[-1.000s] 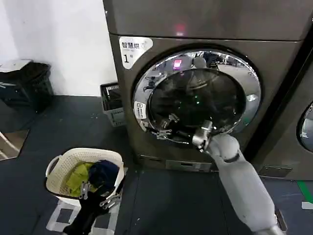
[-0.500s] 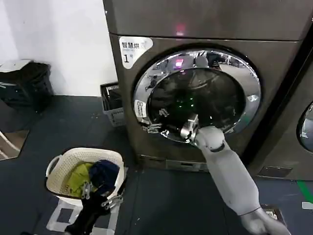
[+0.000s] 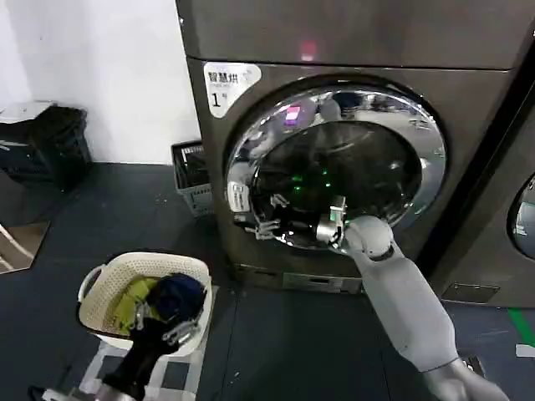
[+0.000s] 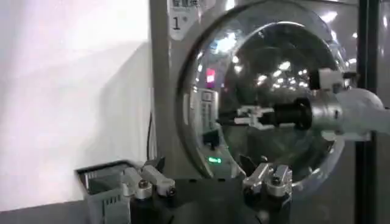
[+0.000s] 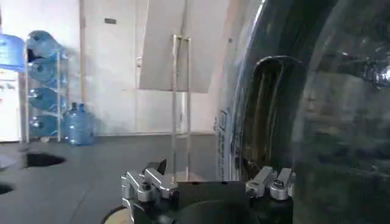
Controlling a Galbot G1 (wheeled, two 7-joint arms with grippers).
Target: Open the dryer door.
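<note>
Swinging outward since before, the dryer door (image 3: pixel 343 167) is cracking open; right gripper (image 3: pixel 266 224), jaws spread, should be pulling along its arc

The right gripper (image 3: pixel 266 224) occupies the lower left of the dryer door (image 3: pixel 334 163). Open floor lies at centre left. The laundry basket (image 3: pixel 104 288) and left gripper (image 3: pixel 159 326) block the lower left.

"1" on dryer-front sticker (image 3: pixel 231 83)
</note>
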